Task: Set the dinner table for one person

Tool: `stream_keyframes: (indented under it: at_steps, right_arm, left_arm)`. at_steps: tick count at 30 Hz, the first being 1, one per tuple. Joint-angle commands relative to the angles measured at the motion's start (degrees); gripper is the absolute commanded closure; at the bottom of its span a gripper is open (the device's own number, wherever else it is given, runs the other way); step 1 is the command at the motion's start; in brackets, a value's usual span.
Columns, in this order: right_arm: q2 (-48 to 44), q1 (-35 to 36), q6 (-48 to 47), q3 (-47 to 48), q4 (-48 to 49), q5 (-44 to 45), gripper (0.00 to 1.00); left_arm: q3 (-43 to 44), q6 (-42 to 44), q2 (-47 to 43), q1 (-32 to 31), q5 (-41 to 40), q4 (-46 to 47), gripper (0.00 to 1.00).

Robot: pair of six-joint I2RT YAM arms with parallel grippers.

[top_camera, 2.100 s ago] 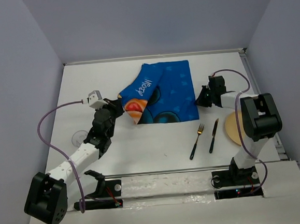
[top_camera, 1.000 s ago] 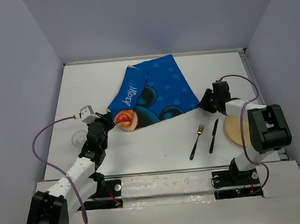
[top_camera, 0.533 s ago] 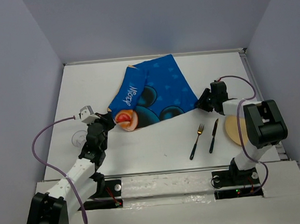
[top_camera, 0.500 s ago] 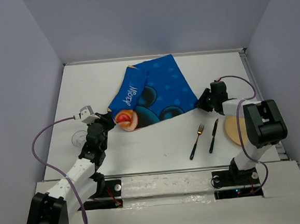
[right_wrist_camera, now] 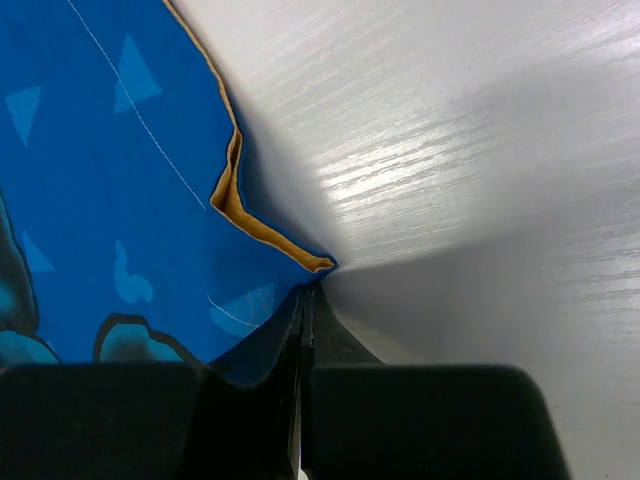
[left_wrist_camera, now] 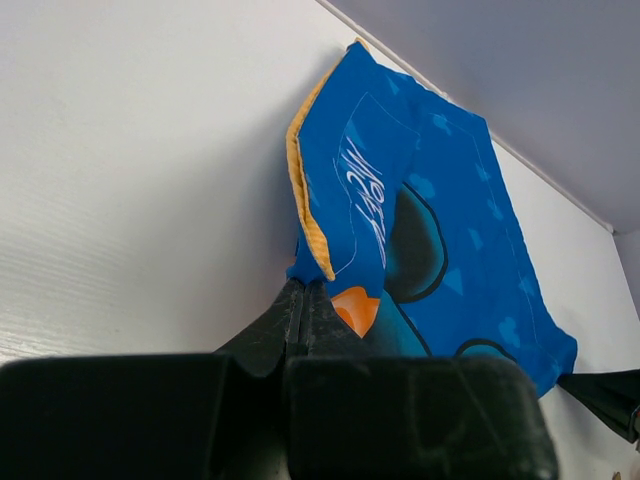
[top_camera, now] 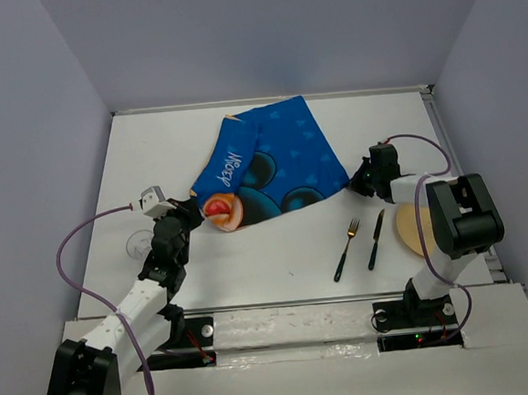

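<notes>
White and matte, the large rectangular dinner table [top_camera: 277, 251] carries a blue cartoon-printed cloth mat [top_camera: 275, 165], skewed at the far middle with one side folded over. The left gripper [top_camera: 194, 209] is clenched on its near-left corner, the right gripper [top_camera: 356, 183] on its right corner. A gold fork [top_camera: 347, 248], black knife [top_camera: 376, 239] and round tan plate [top_camera: 409, 227] lie nearer, the right arm overlapping the plate.

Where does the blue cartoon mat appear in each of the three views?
Top external: blue cartoon mat at centre, toward the far edge, one side folded over.
Left wrist: the mat fills centre and right.
Right wrist: the mat fills the upper left.
Shared landmark: the mat corner in the right gripper jaws, seen in all three.
</notes>
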Motion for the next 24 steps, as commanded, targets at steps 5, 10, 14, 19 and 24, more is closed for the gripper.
stream_keyframes:
  at_steps: [5, 10, 14, 19, 24]
  right_arm:
    - [-7.49, 0.4, -2.41, -3.29, 3.75, 3.72, 0.84]
    - [-8.2, 0.4, -4.87, -3.47, 1.2, 3.81, 0.36]
    - [-6.01, 0.4, -5.84, -1.45, -1.43, 3.19, 0.36]
    - [-3.89, 0.93, -6.28, -0.21, -2.23, 3.37, 0.39]
    - [-1.43, 1.54, -7.34, 1.89, -3.55, 3.37, 0.49]
  left_arm:
    - [0.82, 0.97, -1.08, 0.26, -0.9, 4.03, 1.0]
    - [0.56, 0.62, -0.9, 0.25, -0.64, 4.47, 1.0]
    - [0.64, 0.53, -0.73, 0.26, -0.29, 4.65, 1.0]
    - [0.38, 0.62, -1.26, 0.25, -0.37, 4.74, 1.0]
    - [0.03, 0.62, -1.52, 0.25, -0.64, 4.83, 1.0]
